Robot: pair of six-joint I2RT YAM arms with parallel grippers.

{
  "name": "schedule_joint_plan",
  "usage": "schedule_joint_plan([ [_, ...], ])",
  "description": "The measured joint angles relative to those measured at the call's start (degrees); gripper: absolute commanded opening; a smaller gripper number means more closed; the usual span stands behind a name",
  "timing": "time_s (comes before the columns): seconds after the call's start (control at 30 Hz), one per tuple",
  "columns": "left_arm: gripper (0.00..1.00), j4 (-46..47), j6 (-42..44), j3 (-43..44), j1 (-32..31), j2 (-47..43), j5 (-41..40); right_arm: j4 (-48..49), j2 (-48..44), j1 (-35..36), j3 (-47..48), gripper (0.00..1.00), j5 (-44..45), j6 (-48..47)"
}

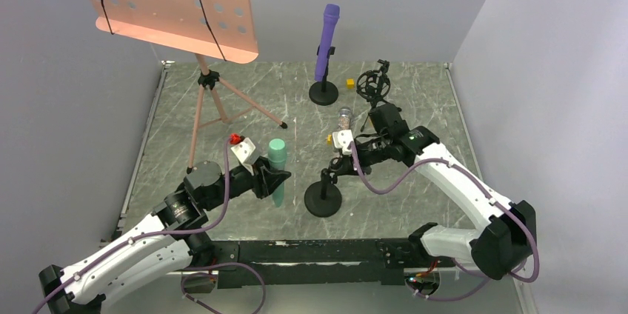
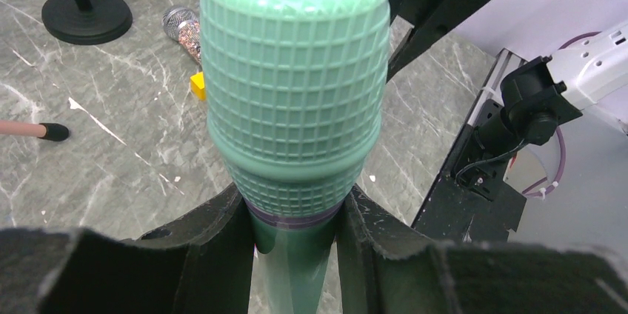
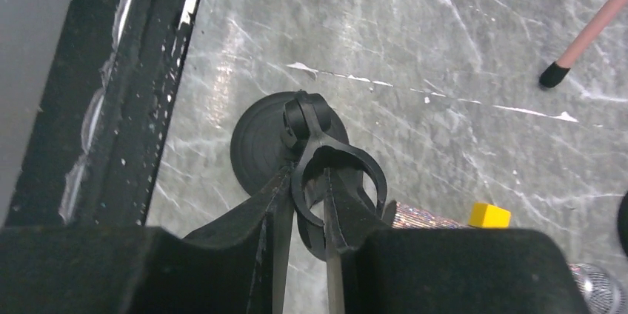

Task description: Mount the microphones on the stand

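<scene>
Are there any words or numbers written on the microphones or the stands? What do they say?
None: no word, number, brand or sign can be read in any view.
The green microphone, the purple microphone, the glittery microphone, the pink music stand and the black stand base all show plain surfaces.

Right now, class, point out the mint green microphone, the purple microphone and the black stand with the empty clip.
mint green microphone (image 2: 295,69): left wrist view, on its grille head.
purple microphone (image 1: 326,38): top external view, on its handle.
empty stand (image 3: 255,145): right wrist view, on its round base.
</scene>
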Motion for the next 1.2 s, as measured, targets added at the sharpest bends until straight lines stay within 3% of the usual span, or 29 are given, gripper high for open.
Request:
schedule_joint_plan([
  [0.33,0.00,1.7,0.0,0.0,0.0,0.6,0.0,17.7,-0.9,3.3,-3.1,0.00,9.3,29.6],
  [0.47,0.00,1.9,0.0,0.0,0.0,1.3,0.0,20.6,-0.9,3.4,-3.7,0.00,11.0,34.2],
  [0.6,0.00,2.2,0.0,0.0,0.0,1.9,0.0,19.8,-0.9,4.0,-3.9,0.01,8.0,32.0],
  [0.67,0.00,2.1,0.0,0.0,0.0,2.2,0.0,18.1,-0.9,4.7,-3.9,0.07,5.8,28.9],
  [0.83,0.00,2.6,0.0,0.0,0.0,3.0,0.0,16.4,-0.9,6.4,-4.7,0.43,1.8,23.6],
  [0.93,0.00,2.6,0.0,0.0,0.0,3.3,0.0,14.6,-0.9,6.6,-5.3,0.57,-0.7,21.6],
  [1.07,0.00,2.6,0.0,0.2,0.0,3.4,0.0,11.3,-1.4,6.5,-5.3,0.69,-2.9,17.5],
  [1.2,0.00,2.7,0.1,0.8,0.0,3.4,0.0,5.7,-2.0,5.6,-4.7,0.73,-5.0,11.8],
])
